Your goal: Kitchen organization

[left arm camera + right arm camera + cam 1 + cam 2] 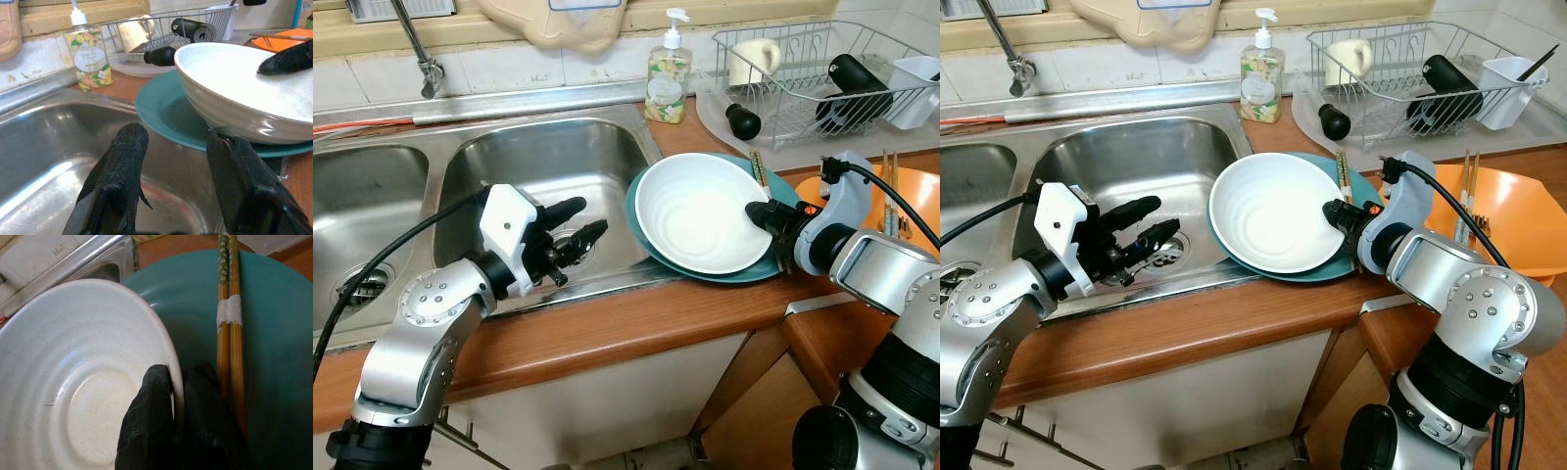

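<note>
Over the sink [543, 171], left gripper [579, 233] hovering, fingers spread wide, pointing toward bowl [695, 215]. Nearer the counter edge, right gripper [180, 382] pinching bowl's right rim, one finger inside, one outside. Bowl tilted, mouth facing up and toward the sink, resting on teal plate [781, 191]. Chopsticks [229, 313] taped together, lying on plate beside bowl, long axis running front to back. Farther back: soap bottle [668, 73], rack [803, 73] holding mug [754, 59] and black bottle [857, 83].

Soap bottle [668, 78] behind the sink [548, 166], faucet [416, 44] at the back wall.
</note>
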You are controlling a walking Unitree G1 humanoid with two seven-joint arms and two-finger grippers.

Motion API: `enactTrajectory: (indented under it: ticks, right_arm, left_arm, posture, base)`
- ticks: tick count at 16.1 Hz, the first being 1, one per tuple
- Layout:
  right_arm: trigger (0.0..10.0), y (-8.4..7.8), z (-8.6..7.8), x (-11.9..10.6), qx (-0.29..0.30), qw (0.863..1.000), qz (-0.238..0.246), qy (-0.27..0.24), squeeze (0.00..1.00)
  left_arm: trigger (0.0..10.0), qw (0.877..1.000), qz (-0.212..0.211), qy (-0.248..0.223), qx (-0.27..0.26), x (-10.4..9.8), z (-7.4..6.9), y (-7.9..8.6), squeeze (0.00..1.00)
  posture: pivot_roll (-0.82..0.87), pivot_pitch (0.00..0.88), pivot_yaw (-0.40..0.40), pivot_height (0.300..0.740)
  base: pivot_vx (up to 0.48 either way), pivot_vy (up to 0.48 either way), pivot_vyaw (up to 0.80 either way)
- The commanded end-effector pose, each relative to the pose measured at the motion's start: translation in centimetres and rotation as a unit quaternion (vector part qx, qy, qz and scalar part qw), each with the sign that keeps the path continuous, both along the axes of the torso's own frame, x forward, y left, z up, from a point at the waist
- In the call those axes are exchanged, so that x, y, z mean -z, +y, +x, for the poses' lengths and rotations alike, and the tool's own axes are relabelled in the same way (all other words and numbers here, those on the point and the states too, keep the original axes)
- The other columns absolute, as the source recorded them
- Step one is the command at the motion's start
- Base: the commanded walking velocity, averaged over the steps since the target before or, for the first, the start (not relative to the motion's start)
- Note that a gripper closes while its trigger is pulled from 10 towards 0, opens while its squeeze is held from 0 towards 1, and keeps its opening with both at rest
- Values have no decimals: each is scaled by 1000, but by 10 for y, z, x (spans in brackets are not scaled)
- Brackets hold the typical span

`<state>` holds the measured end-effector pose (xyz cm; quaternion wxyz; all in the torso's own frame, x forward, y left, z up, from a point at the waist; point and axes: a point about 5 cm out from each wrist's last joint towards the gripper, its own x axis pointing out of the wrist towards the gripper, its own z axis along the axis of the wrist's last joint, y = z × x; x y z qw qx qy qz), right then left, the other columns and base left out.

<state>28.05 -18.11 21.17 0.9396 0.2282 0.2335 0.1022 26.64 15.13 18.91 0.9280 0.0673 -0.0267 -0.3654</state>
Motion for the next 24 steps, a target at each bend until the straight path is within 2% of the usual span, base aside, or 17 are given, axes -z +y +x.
enactTrajectory:
  ticks: [1,4,6,8,10,11,12,13,14,15,16,17,19,22,24]
  right_arm:
    - [0,0,1,2,4,1000,-3,12,0]
    - [0,0,4,-3,6,1000,1,-3,0]
    - [0,-1,7,-12,8,999,-2,-35,0]
    - [0,-4,11,-32,15,993,-34,-114,0]
    - [0,-1,13,-47,6,980,-75,-185,0]
    - [0,2,14,-52,1,976,-70,-205,0]
    - [0,5,14,-55,-3,974,-68,-217,0]
    - [0,6,15,-58,-7,971,-69,-230,0]
    - [0,10,15,-63,-18,963,-73,-258,0]
    - [0,21,12,-70,-55,943,-94,-313,0]
    - [0,21,12,-70,-55,943,-94,-313,0]
    - [0,33,8,-72,-92,931,-106,-338,0]
    - [0,42,3,-73,-118,924,-94,-352,0]
    - [0,56,-3,-72,-156,908,-75,-381,0]
    - [0,54,0,-67,-142,912,-88,-376,0]
  left_arm:
    - [10000,1000,5,-6,-4,-2,2,0,0]
    - [10000,1000,2,-11,-19,-4,5,1,0]
    - [10000,999,-11,-14,-32,-7,8,2,0]
    - [10000,998,-37,-5,-50,-9,13,3,0]
    - [10000,996,-57,9,-61,-8,16,2,0]
    - [10000,996,-61,12,-60,-8,18,0,63]
    - [10000,996,-61,12,-61,-8,19,-1,776]
    - [10000,996,-65,12,-61,-8,19,-2,1000]
    - [10000,995,-75,10,-63,-10,20,-4,929]
    - [10000,993,-98,16,-70,-12,23,-7,0]
    - [10000,993,-98,16,-70,-12,23,-7,0]
    - [10000,991,-112,22,-75,-13,25,-7,0]
    - [10000,990,-119,27,-76,-13,25,-7,0]
    - [10000,985,-155,40,-67,-14,25,-11,0]
    - [10000,982,-177,42,-59,-16,23,-12,0]
  posture:
    - [-62,0,18,740]
    - [-62,0,18,740]
    - [-64,0,19,740]
    - [-66,0,21,740]
    - [-68,0,24,740]
    - [-69,0,26,740]
    - [-67,0,26,740]
    - [-67,0,26,740]
    - [-64,0,29,740]
    - [-63,0,31,740]
    - [-63,0,31,740]
    - [-59,0,30,740]
    - [-58,0,31,740]
    - [-52,0,30,740]
    - [-48,0,30,740]
  base:
    - [0,0,0]
    - [0,0,0]
    - [0,0,0]
    - [0,0,0]
    - [0,0,0]
    - [0,0,0]
    - [0,0,0]
    - [0,0,0]
    - [0,0,0]
    - [0,0,0]
    - [0,0,0]
    - [0,0,0]
    - [0,0,0]
    - [0,0,0]
    - [0,0,0]
